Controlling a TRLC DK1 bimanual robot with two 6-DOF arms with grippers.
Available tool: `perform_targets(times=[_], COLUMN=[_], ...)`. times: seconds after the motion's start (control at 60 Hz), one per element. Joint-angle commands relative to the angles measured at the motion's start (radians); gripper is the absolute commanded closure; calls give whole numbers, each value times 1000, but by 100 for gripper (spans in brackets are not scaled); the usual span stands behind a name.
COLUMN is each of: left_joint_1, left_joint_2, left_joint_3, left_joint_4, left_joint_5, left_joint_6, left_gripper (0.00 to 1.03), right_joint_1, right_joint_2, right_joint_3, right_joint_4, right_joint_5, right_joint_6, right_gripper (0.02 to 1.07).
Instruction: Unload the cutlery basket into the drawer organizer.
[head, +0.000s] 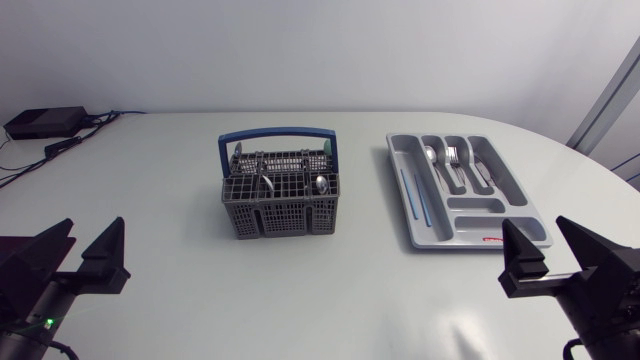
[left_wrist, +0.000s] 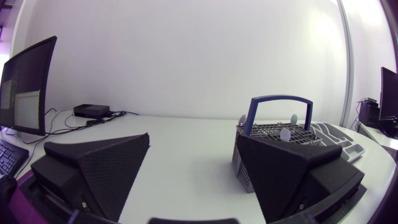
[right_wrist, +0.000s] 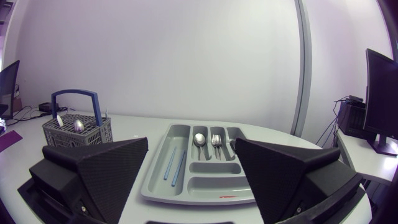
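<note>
**A:** anyone got eyes on the arms? What's the left gripper (left_wrist: 193, 146) doing?

**B:** Fingers spread wide with nothing between them. The cutlery basket (head: 279, 200) sits on the table (head: 150, 160), ahead of it and off toward its right finger, well apart. In the left wrist view that finger covers part of the basket, and the blue handle (left_wrist: 280, 99) stands upright above it.

**A:** and the right gripper (right_wrist: 191, 149)?

**B:** Same deal, wedges held apart and empty. The drawer organizer (right_wrist: 208, 185) lies straight ahead of it, lined up with the gap between the fingers and not touching them.

**A:** anything in the organizer?

**B:** Yep. There's a spoon (right_wrist: 199, 140) and a fork (right_wrist: 216, 142) in neighbouring slots at the end away from the gripper. Two thin blue sticks (right_wrist: 174, 165) lie in the long slot on the basket's side. There's also a tiny red thing (head: 492, 239) in the compartment nearest the gripper, can't tell what it is.

**A:** basket loaded?

**B:** A few pieces stand in it. One spoon bowl (head: 321, 184) pokes up on the side facing the organizer.
</note>
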Motion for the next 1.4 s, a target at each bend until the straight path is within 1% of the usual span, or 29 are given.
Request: perform_targets(times=[0.0,0.183,0.317,0.45,0.55,0.7,0.817,0.867,0.967,1.083,1.167,1.217,1.333,1.383], left_joint_1=[-2,-2,0,6,3,-7,-11,-36,-102,-157,-214,-229,-249,-261], left_joint_2=[-6,-8,-9,-8,14,132,282,339,436,520,611,657,781,829], left_joint_3=[-14,-14,-14,29,78,174,283,325,428,551,637,668,750,778], left_joint_4=[-4,-3,25,39,19,13,-15,-33,-118,-253,-351,-384,-489,-518], left_joint_5=[6,6,6,6,6,7,10,13,10,-5,-44,-45,-45,-42], left_joint_6=[-22,-23,-20,-8,3,17,20,20,6,6,9,9,3,-14], left_gripper=[4,4,4,4,4,4,5,6,6,8,8,8,8,11], right_joint_1=[15,16,18,30,39,41,47,49,52,53,53,53,58,59], right_joint_2=[-8,-8,-9,-9,-6,37,116,150,219,281,311,336,425,457], right_joint_3=[-16,-18,-16,-1,30,79,125,151,205,255,280,297,363,384], right_joint_4=[-5,-4,1,-4,-7,-2,2,2,-4,-8,-13,-21,-85,-106], right_joint_5=[9,9,9,9,9,7,9,10,10,13,18,25,55,61], right_joint_6=[28,27,22,20,20,19,20,20,23,34,37,40,50,56], right_gripper=[6,6,6,6,6,6,6,6,6,7,7,7,7,7])
